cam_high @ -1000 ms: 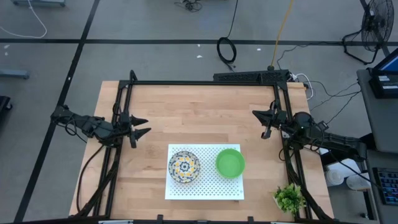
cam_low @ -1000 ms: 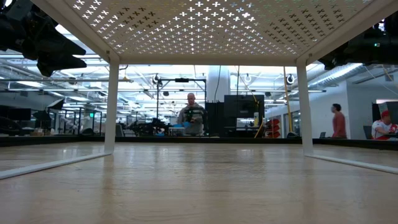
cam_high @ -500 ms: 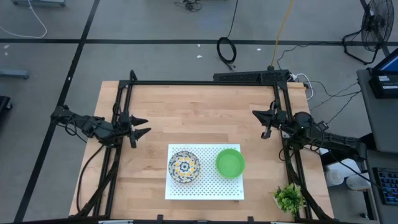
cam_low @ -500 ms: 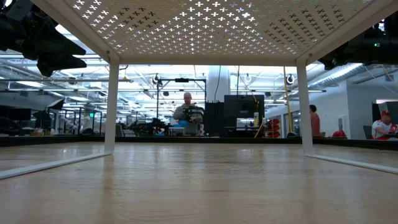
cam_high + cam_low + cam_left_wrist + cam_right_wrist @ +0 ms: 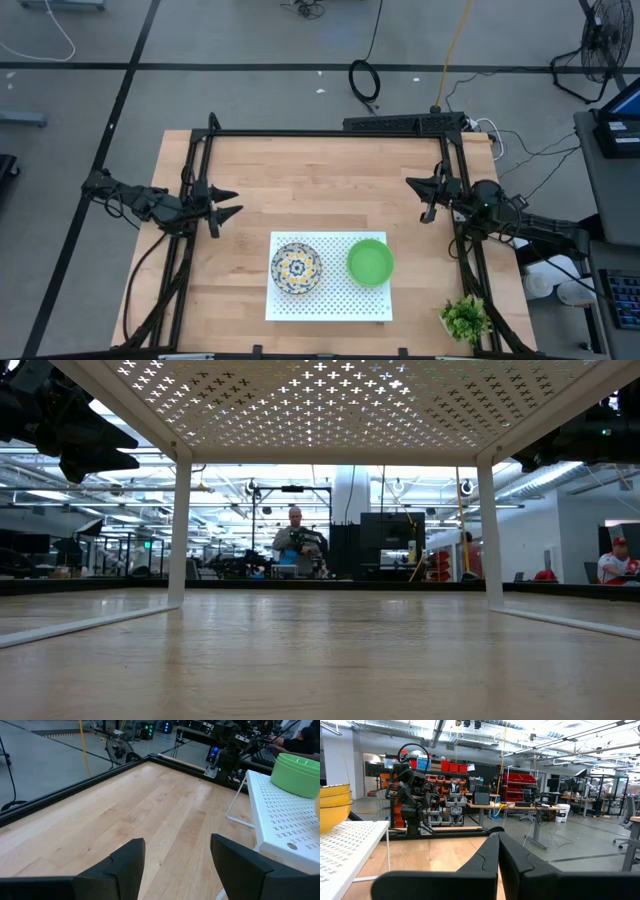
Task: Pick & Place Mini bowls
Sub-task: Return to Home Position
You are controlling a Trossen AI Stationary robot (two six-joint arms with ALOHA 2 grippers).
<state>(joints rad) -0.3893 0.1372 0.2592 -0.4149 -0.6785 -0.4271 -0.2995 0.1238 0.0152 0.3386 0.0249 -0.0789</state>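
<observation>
A stack of white floral mini bowls (image 5: 295,268) and a stack of plain green mini bowls (image 5: 370,261) stand side by side on top of a white perforated rack (image 5: 330,300) at the table's near middle. In the left wrist view the green stack (image 5: 296,772) sits on the rack's top. In the right wrist view the other stack (image 5: 331,805) looks yellow from outside. My left gripper (image 5: 238,203) (image 5: 177,851) hovers open over the table's left side. My right gripper (image 5: 412,190) (image 5: 498,836) hovers shut over the right side. Both point toward the table's middle.
The rack stands on thin white legs (image 5: 180,530) with open space beneath it. A small leafy plant (image 5: 465,318) sits at the table's near right corner. A black frame (image 5: 330,133) runs along the far and side edges. Bare wood (image 5: 320,185) lies between the grippers. People move in the room beyond.
</observation>
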